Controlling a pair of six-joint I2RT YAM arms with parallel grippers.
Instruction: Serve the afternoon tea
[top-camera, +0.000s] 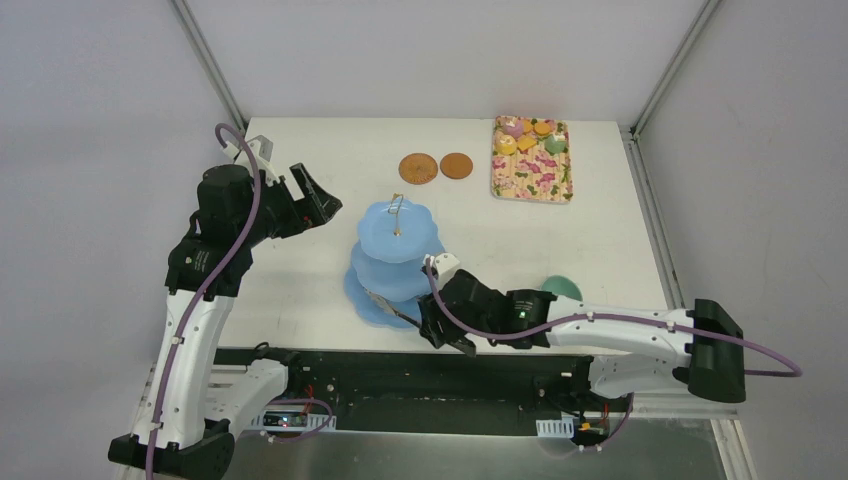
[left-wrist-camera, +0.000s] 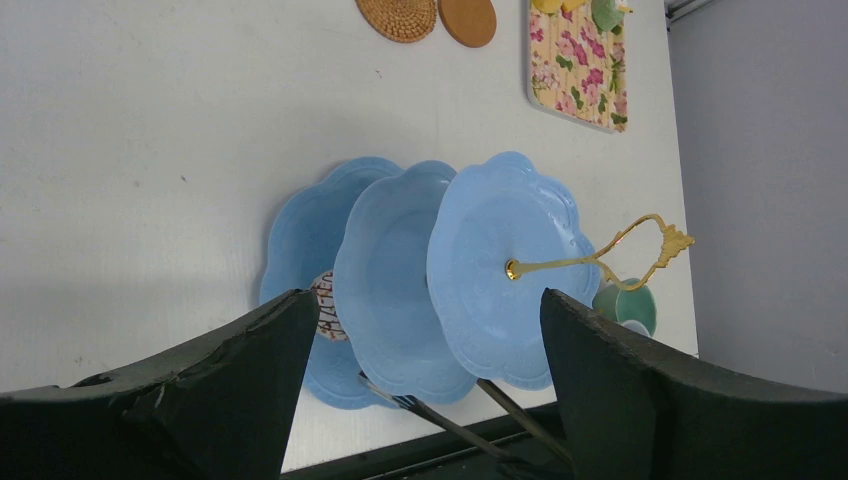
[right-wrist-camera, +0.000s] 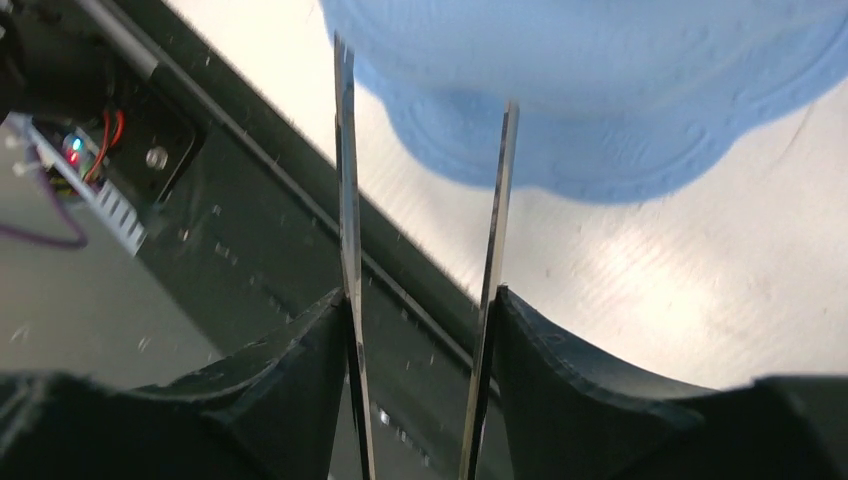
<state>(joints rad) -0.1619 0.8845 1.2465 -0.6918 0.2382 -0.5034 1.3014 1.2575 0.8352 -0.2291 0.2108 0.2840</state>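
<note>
Grey walls close in a white desk (top-camera: 300, 200), and the light-blue three-tier stand (top-camera: 398, 232) sits toward its near edge, between the two arms. At the far side lie two brown coasters (top-camera: 419, 167). Beside them is the floral tray (top-camera: 535, 178), with the donuts and biscuits (top-camera: 527, 135) clustered at its far end. One striped sweet (left-wrist-camera: 327, 305) rests on the stand's bottom tier. The upper tiers look bare.

The right end effector (right-wrist-camera: 420, 300) is narrowed onto a pair of metal tongs (right-wrist-camera: 347, 200), pressing their two arms from outside. The arms are spread, with nothing visible between them, and they reach to the rim of the bottom tier. The left end effector (top-camera: 318, 198) hangs wide and holds nothing, up and to the left of the stand.

Several things could go wrong from here:
- The tong tips are at the tier's edge, so a sideways pull could catch the scalloped rim. That would drag or tip the stand, which is already close to the desk's near edge.
- The thin metal arms could twist between the pads, and a later pick would then be misaligned.
- The green cup (top-camera: 562, 287) stands just beside the right forearm, so a swing toward the tray could knock it.
</note>
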